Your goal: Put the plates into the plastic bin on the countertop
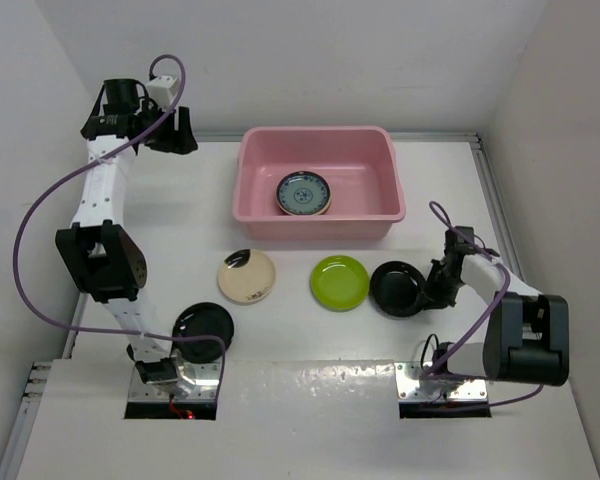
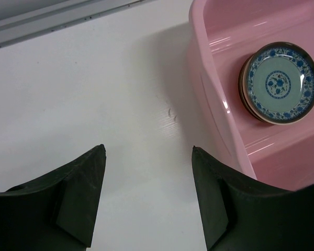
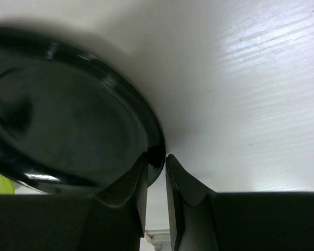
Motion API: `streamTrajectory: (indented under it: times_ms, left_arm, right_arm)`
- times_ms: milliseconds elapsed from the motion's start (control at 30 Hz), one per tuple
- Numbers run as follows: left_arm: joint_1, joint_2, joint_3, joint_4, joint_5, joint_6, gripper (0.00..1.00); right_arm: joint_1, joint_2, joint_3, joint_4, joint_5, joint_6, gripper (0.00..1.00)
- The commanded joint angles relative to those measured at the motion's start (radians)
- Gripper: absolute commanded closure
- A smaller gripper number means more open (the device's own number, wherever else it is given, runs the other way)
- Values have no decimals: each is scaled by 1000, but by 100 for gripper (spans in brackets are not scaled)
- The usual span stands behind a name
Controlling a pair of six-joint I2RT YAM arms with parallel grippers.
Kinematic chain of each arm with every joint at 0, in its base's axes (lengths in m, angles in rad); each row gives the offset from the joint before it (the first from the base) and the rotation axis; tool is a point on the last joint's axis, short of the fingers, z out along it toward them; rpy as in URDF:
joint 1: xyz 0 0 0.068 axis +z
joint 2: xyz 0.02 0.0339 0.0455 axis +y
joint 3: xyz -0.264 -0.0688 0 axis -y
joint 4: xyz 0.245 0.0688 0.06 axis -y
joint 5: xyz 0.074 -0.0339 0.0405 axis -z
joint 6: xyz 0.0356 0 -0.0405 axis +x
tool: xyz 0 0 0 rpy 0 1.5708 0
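My right gripper (image 1: pixel 427 290) (image 3: pixel 157 156) has its jaws around the right rim of a glossy black plate (image 1: pixel 396 288) (image 3: pixel 68 125) that lies on the white countertop (image 1: pixel 180 220). To its left lie a lime green plate (image 1: pixel 340 282), a cream plate with a dark mark (image 1: pixel 246 276) and a second black plate (image 1: pixel 202 326). The pink plastic bin (image 1: pixel 315 228) (image 2: pixel 214 94) holds a stack topped by a blue-patterned plate (image 1: pixel 303 193) (image 2: pixel 279 82). My left gripper (image 1: pixel 175 135) (image 2: pixel 148 149) hangs open over bare countertop, left of the bin.
The bin stands at the back centre, near the rear wall. Raised edges border the countertop on the left, right and back. The left arm's purple cable (image 1: pixel 25 260) loops out over the left side.
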Motion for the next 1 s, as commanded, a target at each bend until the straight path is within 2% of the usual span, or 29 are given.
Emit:
streamTrajectory:
  times_ms: [0, 167, 400, 433, 567, 600, 767, 800, 967]
  left_arm:
    - [8, -65, -14, 14, 16, 12, 31]
    - [8, -66, -23, 14, 16, 12, 31]
    - [8, -66, -14, 14, 34, 12, 31]
    - [8, -75, -14, 14, 34, 12, 31]
    - [8, -84, -23, 14, 34, 12, 31]
    - [8, -84, -23, 14, 34, 12, 31]
    - [8, -84, -32, 14, 34, 12, 31]
    - [8, -84, -32, 14, 34, 12, 31]
    - [17, -84, -32, 14, 34, 12, 31]
  right_arm:
    - [3, -63, -13, 30, 0, -13, 80]
    - [3, -153, -87, 61, 28, 104, 72]
    - [-10, -138, -179, 226, -12, 253, 66]
    - [-7, -132, -187, 249, -11, 272, 68]
    - [-32, -103, -205, 264, 9, 295, 86]
    - [-43, -116, -207, 248, 11, 298, 100]
    - [-116, -251, -236, 193, 81, 341, 100]
    - [-151, -347, -245, 184, 92, 353, 100]
    - [-202, -578, -227, 214, 169, 415, 100]
